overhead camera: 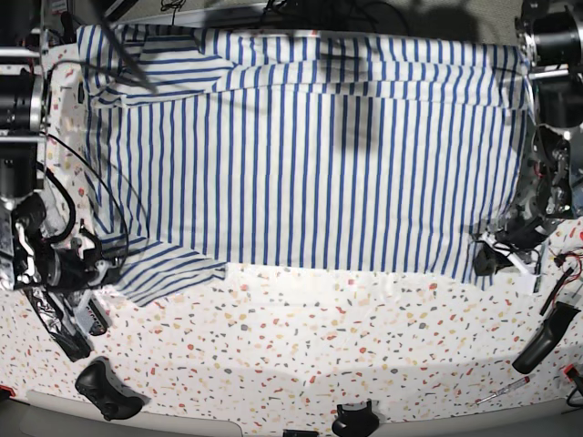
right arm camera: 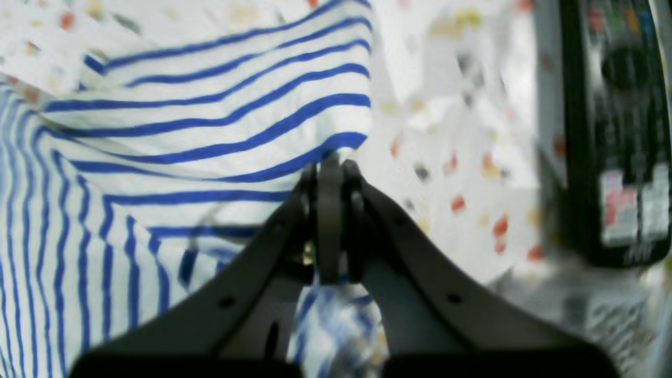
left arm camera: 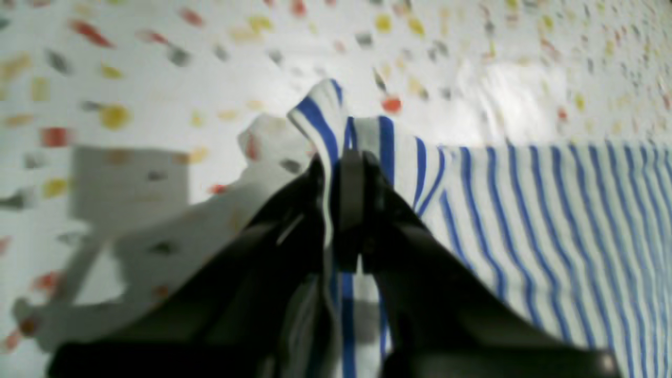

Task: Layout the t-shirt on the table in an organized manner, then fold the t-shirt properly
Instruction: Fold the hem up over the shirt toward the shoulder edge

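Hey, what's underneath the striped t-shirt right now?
The t-shirt lies spread on the speckled table, which shows bare along its near side. Whatever the tabletop holds beneath the cloth is covered, so anything lying there cannot be seen.

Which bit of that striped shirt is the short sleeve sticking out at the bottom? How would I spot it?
Start with the speckled table, most of it covered by the big white t-shirt with thin blue stripes. Follow the shirt's near edge toward the picture's left, where a small flap, the sleeve, juts out beside a dark robot arm. Its stripes run slanted, while the body's stripes run straight up and down.
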`<move>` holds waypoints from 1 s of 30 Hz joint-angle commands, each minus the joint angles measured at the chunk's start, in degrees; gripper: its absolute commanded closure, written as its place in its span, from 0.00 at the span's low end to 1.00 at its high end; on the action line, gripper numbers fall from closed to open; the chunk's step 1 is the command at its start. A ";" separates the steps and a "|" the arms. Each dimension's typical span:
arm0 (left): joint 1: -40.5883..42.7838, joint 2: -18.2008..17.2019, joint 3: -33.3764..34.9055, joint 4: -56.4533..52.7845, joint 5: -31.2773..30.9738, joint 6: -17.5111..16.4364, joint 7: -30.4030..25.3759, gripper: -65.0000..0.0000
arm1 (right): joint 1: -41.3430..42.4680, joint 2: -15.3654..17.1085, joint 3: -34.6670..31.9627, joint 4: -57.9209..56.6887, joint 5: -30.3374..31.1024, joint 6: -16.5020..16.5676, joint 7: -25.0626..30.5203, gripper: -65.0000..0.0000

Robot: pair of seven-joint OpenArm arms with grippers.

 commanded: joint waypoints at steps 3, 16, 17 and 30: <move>3.52 -1.05 -3.52 6.08 -0.83 -0.35 -1.25 1.00 | -3.82 3.54 0.39 7.34 6.51 0.33 0.02 1.00; 20.65 -1.03 -14.34 24.11 -9.88 -1.44 2.93 1.00 | -30.71 2.29 25.03 35.15 11.30 0.42 -3.15 1.00; 21.55 -0.94 -14.34 25.35 -10.97 -1.44 3.93 1.00 | -32.54 2.03 26.53 36.94 11.34 0.39 -3.28 1.00; 34.10 -0.74 -19.63 38.27 -11.50 -1.46 7.80 1.00 | -50.36 -4.68 42.51 51.71 11.34 1.32 -2.80 1.00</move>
